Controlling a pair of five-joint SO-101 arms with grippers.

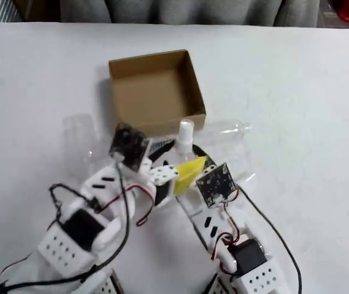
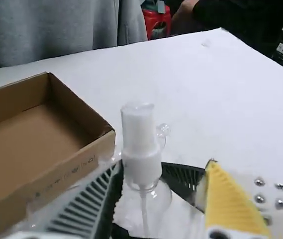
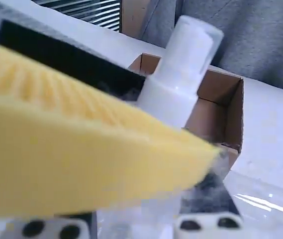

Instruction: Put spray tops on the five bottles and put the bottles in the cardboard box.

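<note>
On the side of the cardboard box (image 1: pixel 156 92) nearest the arms, both grippers meet around one clear bottle (image 2: pixel 142 198) that stands upright on the white tabletop (image 1: pixel 297 79), just in front of the box's near wall and apart from it. The left gripper (image 2: pixel 139 191) is open around this bottle: its ribbed fingers (image 2: pixel 99 199), one dark and one yellow, stand apart on either side of the rounded shoulder, below the neck. The right gripper (image 1: pixel 191 166) sits just beside the same bottle, on the side away from the box; I cannot tell whether it is clamped or loose. A white spray top (image 2: pixel 139 134) sits on the bottle's neck, its dip tube running down inside the clear body. Beyond the bottle, the box lies open with its brown floor bare. A second clear bottle (image 1: pixel 230 128) lies on its side on the tabletop near the box's near right corner. A third clear bottle (image 1: pixel 79 131) rests near the box's near left corner, right beside the left gripper.
</note>
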